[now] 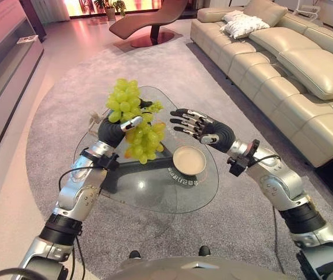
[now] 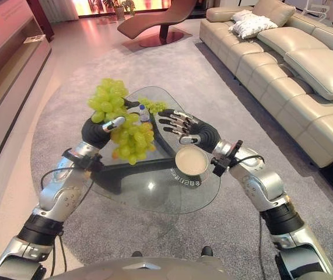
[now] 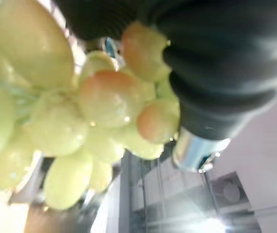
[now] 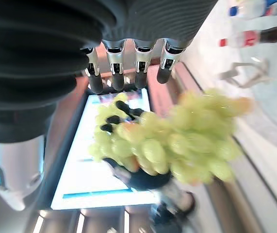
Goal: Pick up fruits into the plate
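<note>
Living room: grey rug (image 1: pixel 49 134), cream sofa (image 1: pixel 294 64) along the robot's right, glass table (image 1: pixel 154 195) in the middle. A tan plate (image 1: pixel 189 160) sits on the glass near its right edge. Left hand (image 1: pixel 115 129) is raised above the table, fingers curled round a large bunch of green grapes (image 1: pixel 134 119); the bunch hangs clear of the glass, up and left of the plate. Right hand (image 1: pixel 204 128) hovers just beyond the plate, fingers spread and straight, empty, close to the grapes but apart from them.
</note>
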